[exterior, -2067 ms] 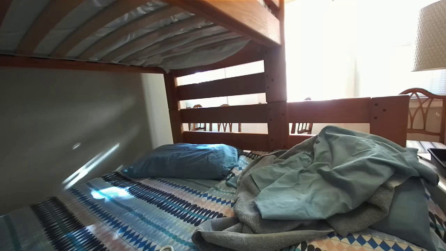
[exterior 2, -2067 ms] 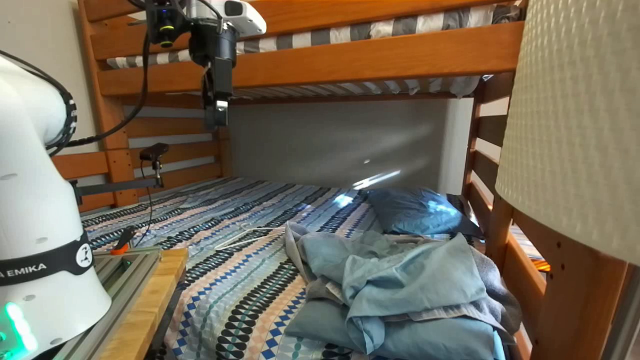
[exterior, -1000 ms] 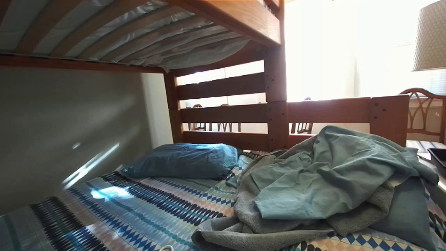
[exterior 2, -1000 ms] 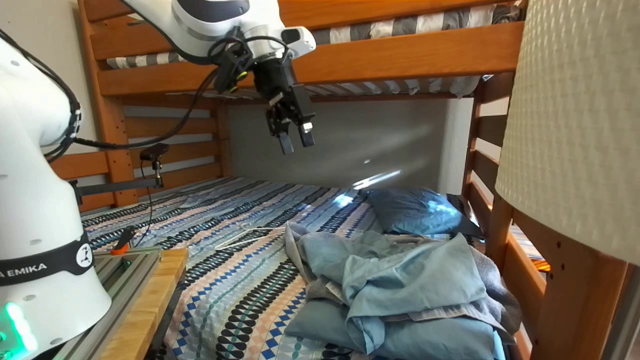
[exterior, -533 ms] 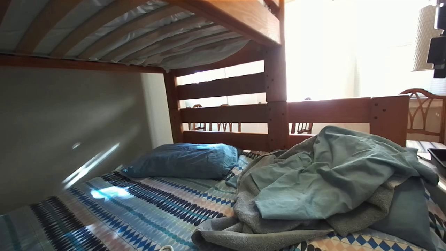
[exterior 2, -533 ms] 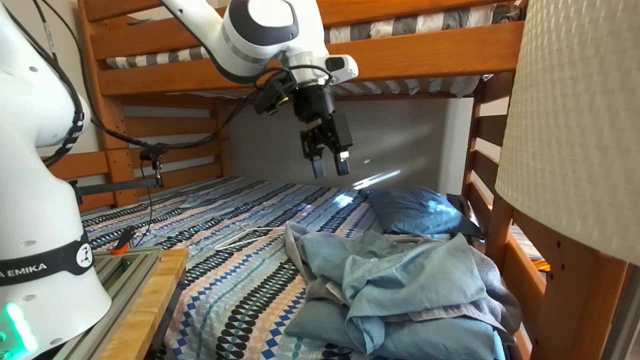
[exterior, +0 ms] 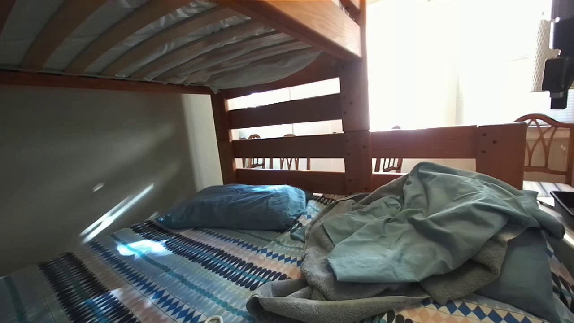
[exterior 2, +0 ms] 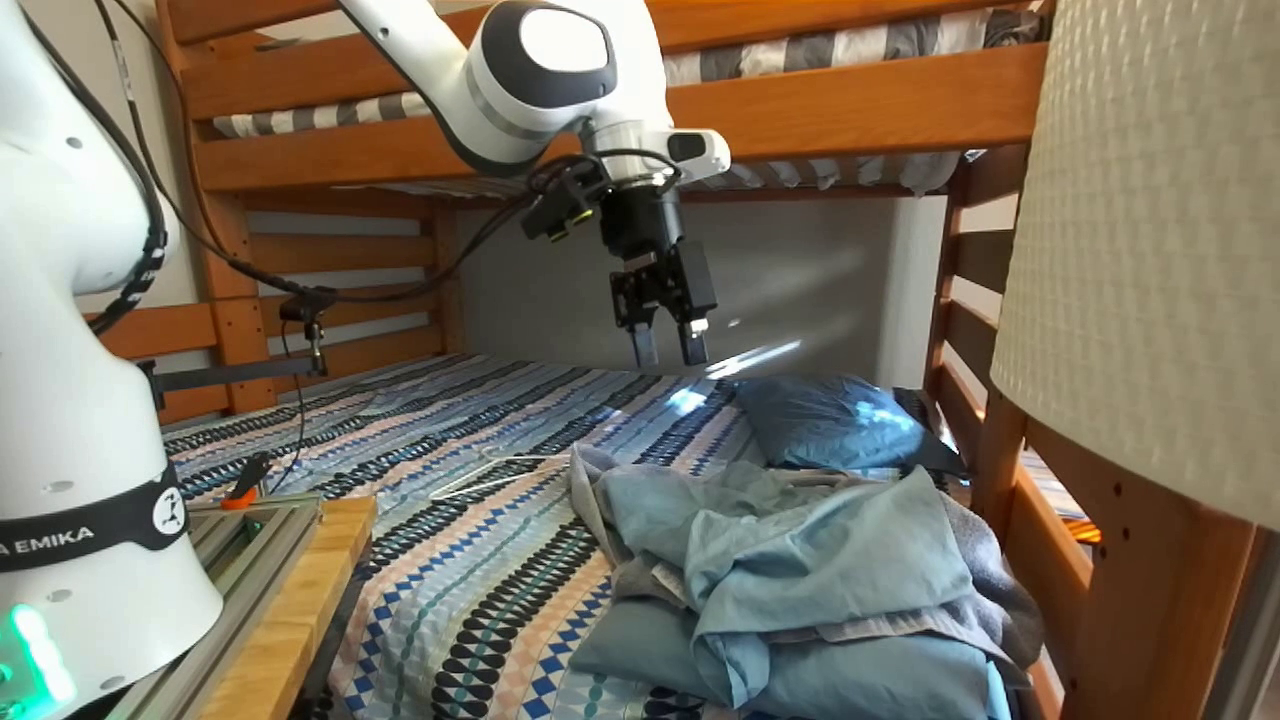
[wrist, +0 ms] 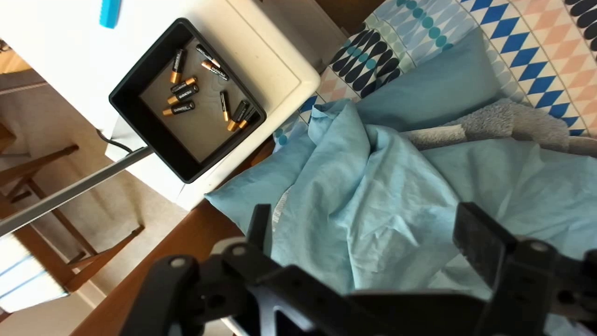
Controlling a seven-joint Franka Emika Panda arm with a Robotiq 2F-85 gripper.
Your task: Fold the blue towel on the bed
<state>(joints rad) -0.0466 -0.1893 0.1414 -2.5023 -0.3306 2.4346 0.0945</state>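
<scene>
The light blue towel (exterior: 417, 233) lies crumpled on top of a rumpled grey blanket (exterior: 323, 269) on the bed (exterior: 179, 278). The towel also shows in an exterior view (exterior 2: 840, 560) and fills much of the wrist view (wrist: 401, 186). My gripper (exterior 2: 669, 358) is open and empty, pointing down in the air above the bed, higher than the towel. In the wrist view its two fingers (wrist: 364, 214) stand wide apart with the towel beyond them, not touching it. Part of the gripper (exterior: 558, 101) shows at the right edge of an exterior view.
A blue pillow (exterior 2: 840, 420) lies near the wall, and another (exterior 2: 850, 675) is under the towel. The upper bunk rail (exterior 2: 800, 110) is overhead. A lampshade (exterior 2: 1140, 250) stands in front. A black tray (wrist: 156, 140) with batteries is beside the bed. A white hanger (exterior 2: 480, 490) lies on the bed.
The arm has swung out over the bed and lowered, moving right in an exterior view and entering the other at its right edge. The gripper has turned, showing both fingers. The towel has not moved.
</scene>
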